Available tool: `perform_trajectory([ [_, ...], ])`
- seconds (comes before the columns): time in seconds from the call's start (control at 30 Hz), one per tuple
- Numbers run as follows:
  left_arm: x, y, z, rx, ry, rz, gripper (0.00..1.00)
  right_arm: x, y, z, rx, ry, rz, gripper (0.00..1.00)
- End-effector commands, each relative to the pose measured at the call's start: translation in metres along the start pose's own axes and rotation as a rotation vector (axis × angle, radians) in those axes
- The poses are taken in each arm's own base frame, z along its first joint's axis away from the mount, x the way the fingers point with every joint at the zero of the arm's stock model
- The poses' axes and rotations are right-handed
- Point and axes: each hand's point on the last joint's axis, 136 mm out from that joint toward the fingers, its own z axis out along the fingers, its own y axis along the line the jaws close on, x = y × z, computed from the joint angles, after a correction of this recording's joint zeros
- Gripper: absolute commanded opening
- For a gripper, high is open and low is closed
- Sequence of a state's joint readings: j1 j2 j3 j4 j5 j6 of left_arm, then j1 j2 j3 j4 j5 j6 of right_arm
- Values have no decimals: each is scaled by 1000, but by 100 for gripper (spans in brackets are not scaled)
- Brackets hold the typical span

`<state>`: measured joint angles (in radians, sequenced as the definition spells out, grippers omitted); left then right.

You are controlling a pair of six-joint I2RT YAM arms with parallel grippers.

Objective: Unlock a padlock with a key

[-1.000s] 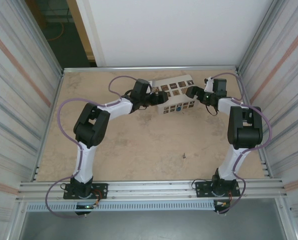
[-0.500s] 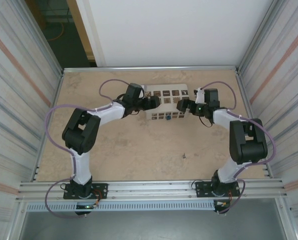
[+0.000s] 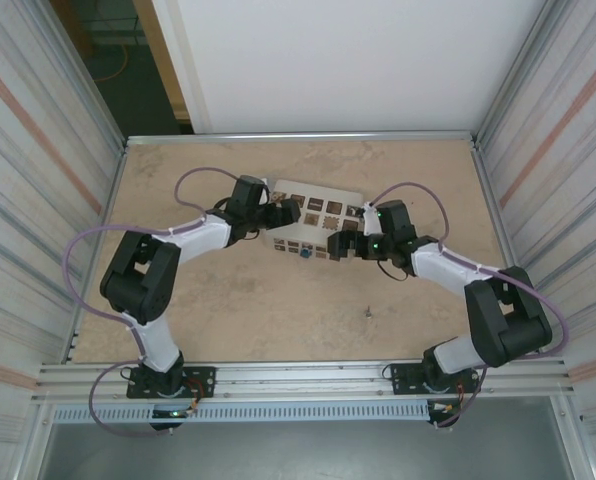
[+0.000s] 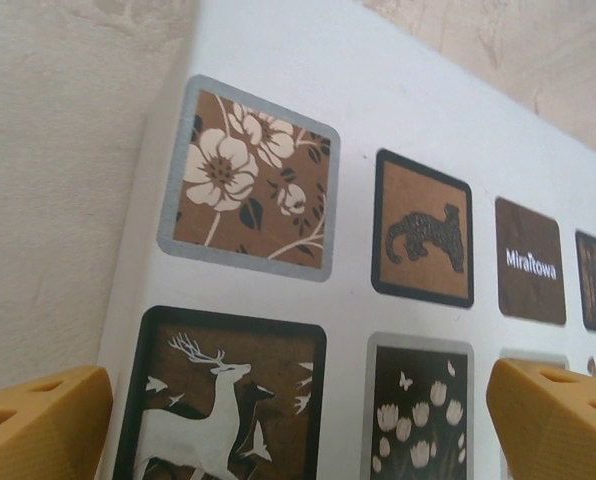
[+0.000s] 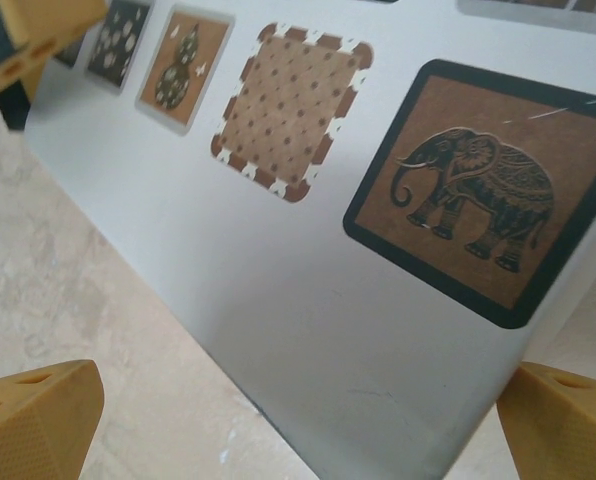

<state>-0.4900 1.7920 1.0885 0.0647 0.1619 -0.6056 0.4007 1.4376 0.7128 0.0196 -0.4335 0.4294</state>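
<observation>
While the top external view looks down on the sandy, mottled tabletop (image 3: 228, 310), a flat white cardboard box printed with brown patterned squares (image 3: 313, 228) lies in its far middle, with both arms bent inward toward it. The left gripper (image 3: 290, 212) reaches over the box's left end and the right gripper (image 3: 335, 246) sits at its near right edge. From this height the spread of either pair of fingers is hard to read. The small blue squarish padlock (image 3: 305, 253) rests against the near side of the box, between the two grippers. The tiny dark metal key (image 3: 367, 312) lies alone on the bare table, well apart from the box and closer to the right arm's base. In the left wrist view, the left gripper (image 4: 298, 425) is spread wide, its yellow-orange fingertips (image 4: 38, 425) at opposite lower corners. Between and beyond them lies the box's top face (image 4: 348, 130), with flower, leopard, deer and tulip squares. In the right wrist view, the right gripper (image 5: 298, 425) is likewise spread wide, its yellow-orange fingertips (image 5: 33, 420) flanking a corner of the box (image 5: 308, 300), which carries an elephant square and a dotted square, and pinching nothing.
</observation>
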Motion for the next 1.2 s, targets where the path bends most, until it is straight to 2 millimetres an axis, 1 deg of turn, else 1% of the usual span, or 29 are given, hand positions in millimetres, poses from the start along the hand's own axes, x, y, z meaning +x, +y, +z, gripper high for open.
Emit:
perform_trajectory([
  [0.0, -16, -32, -16, 123, -47, 31, 97, 4, 22, -2, -34, -16, -5, 99],
  [0.03, -18, -29, -17, 117, -51, 30, 99, 5, 18, -2, -13, -17, 2, 99],
  [0.13, -24, -23, -21, 107, -62, 24, 99, 7, 5, -6, 68, -19, 13, 99],
  [0.23, -30, -15, -27, 90, -71, 24, 99, 6, -7, -14, 151, -25, 15, 99],
  [0.3, -34, -9, -34, 79, -82, 23, 99, 5, -13, -21, 200, -32, 19, 99],
  [0.37, -37, -5, -44, 72, -98, 20, 99, 3, -18, -29, 247, -43, 22, 99],
  [0.47, -39, -1, -64, 68, -126, 29, 99, 5, -27, -43, 321, -47, 25, 99],
  [0.53, -34, 0, -78, 64, -134, 50, 99, 8, -28, -55, 349, -45, 26, 99],
  [0.6, -31, -4, -95, 74, -152, 67, 99, 14, -25, -65, 349, -37, 26, 99],
  [0.73, -12, -5, -125, 99, -169, 83, 98, 32, -18, -86, 328, -14, 36, 87],
  [0.87, 19, -7, -147, 118, -152, 96, 97, 60, -13, -101, 284, 17, 78, 79],
  [0.97, 43, -12, -156, 146, -132, 95, 96, 82, -16, -103, 264, 49, 132, 74],
  [1.07, 62, -14, -161, 160, -108, 91, 95, 100, -18, -103, 241, 69, 187, 70],
  [1.17, 73, -13, -162, 168, -92, 77, 92, 113, -23, -99, 235, 88, 231, 65],
])
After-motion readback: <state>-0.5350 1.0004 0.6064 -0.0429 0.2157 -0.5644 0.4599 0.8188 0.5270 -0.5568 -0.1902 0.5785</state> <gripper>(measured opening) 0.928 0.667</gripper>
